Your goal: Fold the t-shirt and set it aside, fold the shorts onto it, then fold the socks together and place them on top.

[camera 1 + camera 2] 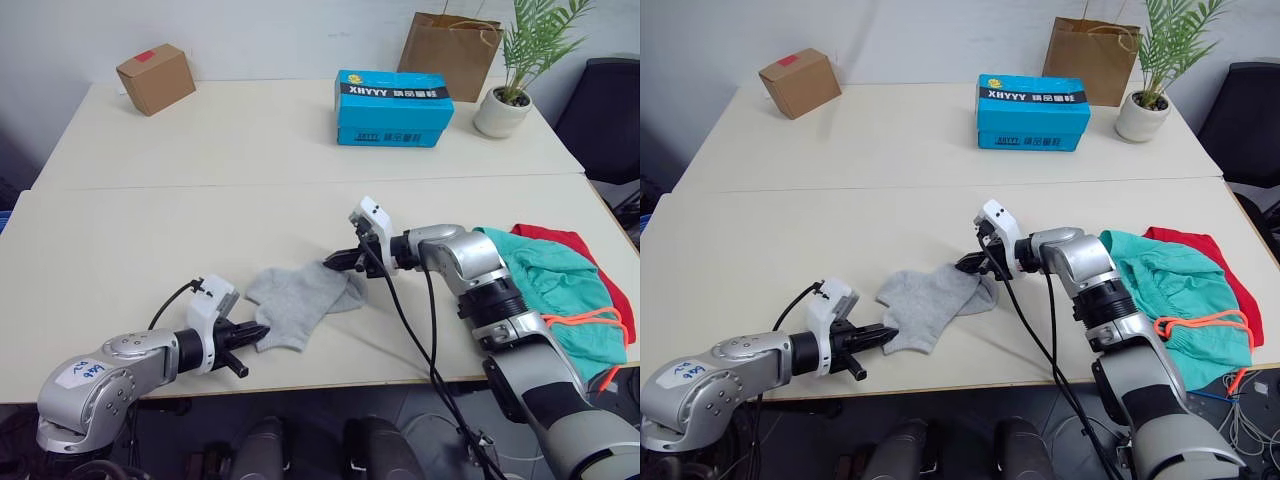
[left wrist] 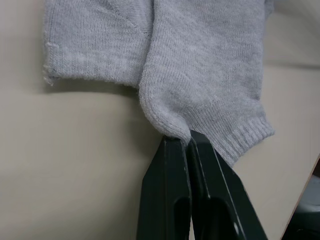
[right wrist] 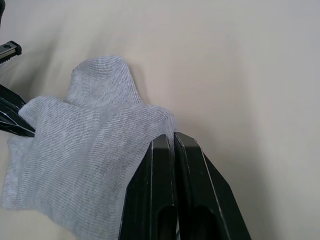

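Socks [image 1: 300, 300] lie flat mid-tabletop [image 1: 150, 230] nr the near edge, one partly over the other. L gripper [image 1: 258, 333] pinches their near-left corner, fingers pressed together on the cloth; R gripper [image 1: 335, 262] pinches the far-right edge likewise. Shorts [image 1: 555, 290] sit bunched at the right edge on top of the t-shirt [image 1: 570, 245], orange drawstring [image 1: 585, 320] trailing near.

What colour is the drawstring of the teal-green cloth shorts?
Orange-red drawstring, clearest in the right eye view, lying looped on the teal-green cloth shorts.
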`<action>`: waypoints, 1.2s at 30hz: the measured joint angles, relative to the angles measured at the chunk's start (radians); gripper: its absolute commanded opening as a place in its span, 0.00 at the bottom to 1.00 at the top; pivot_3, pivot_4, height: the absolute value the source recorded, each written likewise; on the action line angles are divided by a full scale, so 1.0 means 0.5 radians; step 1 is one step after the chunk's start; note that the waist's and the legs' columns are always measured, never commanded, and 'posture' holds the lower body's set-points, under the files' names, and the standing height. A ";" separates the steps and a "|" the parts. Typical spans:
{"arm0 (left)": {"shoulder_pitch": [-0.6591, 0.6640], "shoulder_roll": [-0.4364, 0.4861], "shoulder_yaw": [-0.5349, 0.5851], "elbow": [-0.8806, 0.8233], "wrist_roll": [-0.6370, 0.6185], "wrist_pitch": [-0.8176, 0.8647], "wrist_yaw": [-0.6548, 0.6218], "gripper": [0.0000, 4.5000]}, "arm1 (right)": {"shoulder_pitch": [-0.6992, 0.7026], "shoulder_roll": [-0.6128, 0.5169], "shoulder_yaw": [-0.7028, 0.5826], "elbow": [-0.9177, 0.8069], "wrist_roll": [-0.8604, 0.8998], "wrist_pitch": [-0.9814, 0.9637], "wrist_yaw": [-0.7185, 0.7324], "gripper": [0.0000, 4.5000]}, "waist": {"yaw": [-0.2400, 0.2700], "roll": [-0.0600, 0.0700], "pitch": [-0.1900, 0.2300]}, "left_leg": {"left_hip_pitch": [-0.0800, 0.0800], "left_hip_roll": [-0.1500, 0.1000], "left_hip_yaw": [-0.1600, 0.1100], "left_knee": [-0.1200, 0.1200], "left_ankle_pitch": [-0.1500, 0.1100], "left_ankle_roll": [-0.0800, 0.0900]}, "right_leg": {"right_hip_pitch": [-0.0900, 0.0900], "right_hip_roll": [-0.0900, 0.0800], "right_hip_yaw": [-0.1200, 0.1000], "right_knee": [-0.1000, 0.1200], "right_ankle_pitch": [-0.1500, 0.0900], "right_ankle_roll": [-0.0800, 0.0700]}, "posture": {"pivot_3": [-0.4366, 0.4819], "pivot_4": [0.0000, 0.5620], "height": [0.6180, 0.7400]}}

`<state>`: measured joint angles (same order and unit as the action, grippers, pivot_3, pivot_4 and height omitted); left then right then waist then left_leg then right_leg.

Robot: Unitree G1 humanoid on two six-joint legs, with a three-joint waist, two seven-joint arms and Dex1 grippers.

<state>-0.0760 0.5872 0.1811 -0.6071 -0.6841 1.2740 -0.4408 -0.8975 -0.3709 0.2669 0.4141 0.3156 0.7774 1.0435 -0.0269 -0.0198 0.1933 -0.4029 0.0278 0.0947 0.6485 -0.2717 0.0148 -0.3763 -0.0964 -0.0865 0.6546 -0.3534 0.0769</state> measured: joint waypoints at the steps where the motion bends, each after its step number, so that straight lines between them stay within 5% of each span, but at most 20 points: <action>1: 0.001 0.000 0.000 0.002 0.000 -0.006 -0.004 0.00 | 0.000 0.000 -0.002 0.000 0.000 -0.013 0.009 0.00 | 0.000 0.000 0.000 | 0.000 0.000 0.000 0.000 0.000 0.000 | 0.000 0.000 0.000 0.000 0.000 0.000 | 0.48 0.27 1.00; 7: -0.007 0.021 0.153 0.064 -0.221 -0.065 -0.213 0.00 | 0.002 -0.083 -0.111 -0.136 0.091 0.098 0.056 0.00 | -0.001 0.000 0.000 | -0.003 0.001 0.000 0.000 0.000 0.000 | -0.002 0.000 0.000 -0.001 0.000 0.000 | 0.48 0.27 1.00; 11: -0.079 0.168 0.396 0.091 -0.444 -0.066 -0.376 0.00 | 0.031 -0.194 -0.272 -0.380 0.246 0.332 0.066 0.00 | -0.001 0.000 0.000 | -0.003 0.001 0.000 -0.001 0.000 -0.001 | -0.002 0.000 0.000 -0.003 0.000 0.000 | 0.48 0.27 1.00; 15: -0.198 0.330 0.413 0.292 -0.516 -0.071 -0.512 0.00 | 0.152 -0.252 -0.400 -0.632 0.409 0.577 0.014 0.00 | -0.001 0.001 0.001 | -0.003 0.001 0.000 -0.002 0.000 -0.001 | -0.003 0.001 0.000 -0.003 0.000 0.000 | 0.48 0.27 1.00; 21: -0.490 0.599 0.099 0.703 -0.392 -0.171 -0.791 0.00 | 0.383 -0.229 -0.569 -0.967 0.567 0.884 -0.281 0.00 | 0.000 0.001 0.001 | -0.003 0.000 0.001 -0.005 -0.001 -0.001 | -0.003 0.000 0.001 -0.006 0.000 0.000 | 0.48 0.27 1.00; 30: -0.961 0.621 -0.458 1.193 0.003 -0.482 -1.121 0.00 | 0.753 -0.049 -0.690 -1.296 0.618 0.888 -0.684 0.00 | -0.007 0.001 0.001 | -0.005 0.001 0.005 -0.007 -0.001 -0.002 | -0.006 0.003 0.002 -0.002 0.000 0.000 | 0.48 0.27 1.00; 36: -1.078 0.584 -0.623 1.429 0.196 -0.646 -1.281 0.00 | 0.877 -0.028 -0.689 -1.306 0.600 0.812 -0.803 0.00 | -0.001 0.001 0.001 | -0.008 0.001 0.007 -0.005 0.000 -0.001 | -0.011 0.003 0.005 0.001 0.000 0.000 | 0.48 0.27 1.00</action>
<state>-0.6150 0.8791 -0.1303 0.1076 -0.5863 0.9512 -1.0813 -0.4589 -0.3849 -0.0777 -0.2391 0.6157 1.1835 0.6419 -0.0273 -0.0192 0.1938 -0.4068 0.0284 0.0984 0.6462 -0.2719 0.0144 -0.3820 -0.0947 -0.0839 0.6550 -0.3536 0.0767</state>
